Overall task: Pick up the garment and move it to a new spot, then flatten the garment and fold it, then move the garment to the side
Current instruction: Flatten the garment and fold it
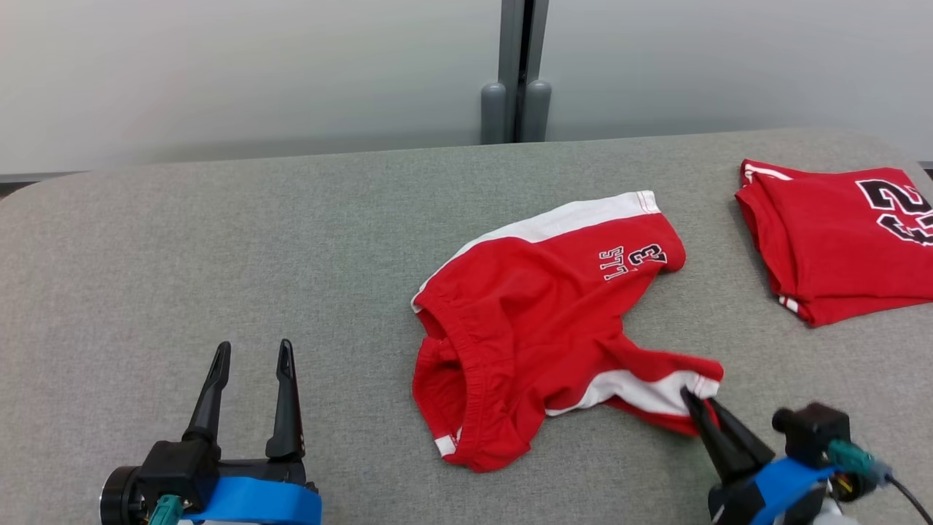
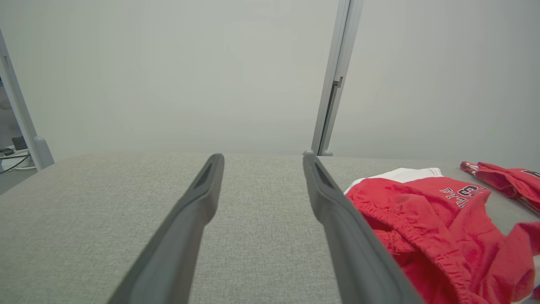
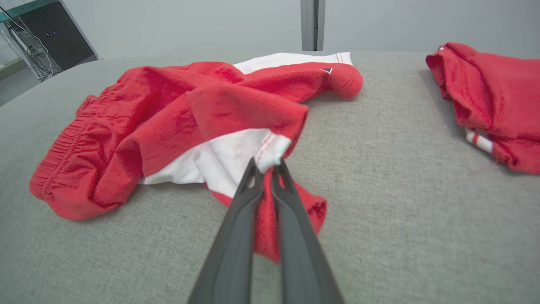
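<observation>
Head view: red-and-white shorts (image 1: 539, 321) lay crumpled right of the table's (image 1: 219, 255) middle, a folded red shirt (image 1: 838, 240) at its right edge, the left gripper (image 1: 253, 345) near the front edge; left wrist view: its fingers (image 2: 198, 198) stood wide apart over bare table; right wrist view: the right gripper (image 3: 265, 165) was clamped on the shorts' white leg hem.

Grey fabric table (image 1: 219, 240); pale wall panels (image 1: 219, 73); grey post (image 1: 517, 65); perhaps dark cabinet (image 3: 63, 33).
</observation>
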Motion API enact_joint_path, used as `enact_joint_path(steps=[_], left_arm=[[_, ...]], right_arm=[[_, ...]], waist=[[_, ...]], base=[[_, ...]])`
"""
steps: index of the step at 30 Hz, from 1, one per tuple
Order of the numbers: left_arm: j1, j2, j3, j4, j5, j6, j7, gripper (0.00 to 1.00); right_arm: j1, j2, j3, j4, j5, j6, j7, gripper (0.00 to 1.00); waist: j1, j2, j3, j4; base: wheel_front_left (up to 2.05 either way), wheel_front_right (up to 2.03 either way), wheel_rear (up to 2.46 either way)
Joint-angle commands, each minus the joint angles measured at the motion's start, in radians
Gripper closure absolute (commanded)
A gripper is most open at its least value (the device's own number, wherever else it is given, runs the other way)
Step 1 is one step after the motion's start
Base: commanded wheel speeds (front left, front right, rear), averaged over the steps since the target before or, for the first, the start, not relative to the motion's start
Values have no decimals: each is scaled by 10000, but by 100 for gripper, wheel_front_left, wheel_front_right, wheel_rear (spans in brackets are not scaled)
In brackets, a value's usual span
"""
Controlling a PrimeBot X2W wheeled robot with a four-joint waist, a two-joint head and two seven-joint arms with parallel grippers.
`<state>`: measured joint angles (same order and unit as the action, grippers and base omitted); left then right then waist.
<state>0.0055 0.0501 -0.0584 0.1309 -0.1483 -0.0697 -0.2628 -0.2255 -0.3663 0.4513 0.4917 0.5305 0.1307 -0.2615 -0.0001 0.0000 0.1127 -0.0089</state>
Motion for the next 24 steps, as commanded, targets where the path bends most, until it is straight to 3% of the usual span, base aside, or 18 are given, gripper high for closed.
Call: enact_joint_path(steps=[1, 8, 9, 10, 17, 24], left_arm=[[111, 3, 33, -14, 14, 0, -21, 0], [234, 1, 63, -18, -15, -31, -21, 0], [241, 3, 63, -11, -13, -43, -21, 0], [246, 1, 53, -8, -14, -49, -21, 0], [308, 3, 103, 33, 53, -93, -21, 0], [322, 3, 138, 12, 161, -154, -21, 0]], right_arm=[[520, -66, -119, -376, -40, 2, -42, 100], [2033, -218, -197, -1161, 476, 2, -11, 98], [2093, -288, -202, -1162, 449, 2, -11, 56], [2113, -290, -204, -1188, 419, 2, -13, 0], [1934, 53, -1132, -1991, -5, 3, -37, 0], [2004, 1403, -2945, -3638, -1235, 3, -41, 0]], waist=[[1, 0, -98, -120], [1, 0, -177, -265], [1, 0, -171, -281], [1, 0, -168, -295], [1, 0, -246, -423], [1, 0, -301, -503]], base=[[0, 0, 0], [0, 0, 0], [0, 0, 0], [0, 0, 0], [0, 0, 0], [0, 0, 0]])
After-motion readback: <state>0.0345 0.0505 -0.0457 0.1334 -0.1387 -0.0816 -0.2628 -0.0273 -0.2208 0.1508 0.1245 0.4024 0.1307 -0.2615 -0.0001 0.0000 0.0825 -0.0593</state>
